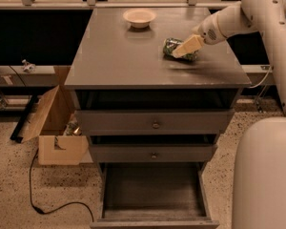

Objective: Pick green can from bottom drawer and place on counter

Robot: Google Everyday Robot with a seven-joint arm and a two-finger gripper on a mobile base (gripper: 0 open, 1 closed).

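My pincer [185, 47] was open over the green can [170, 45], low over the table [114, 61] toward its 2 o'clock side; I couldn't tell whether the can touched the surface. The cream bowl [139, 17] sat at 12 o'clock, well apart. Below, the bottom drawer [155, 222] stood pulled open.

The gripper [180, 50] lay over the green can [170, 46] at the right of the counter [119, 56], hiding much of the can's body. The front of the bottom drawer [152, 190] was cut off by the lower edge. The arm [262, 6] ran out past the top right corner.
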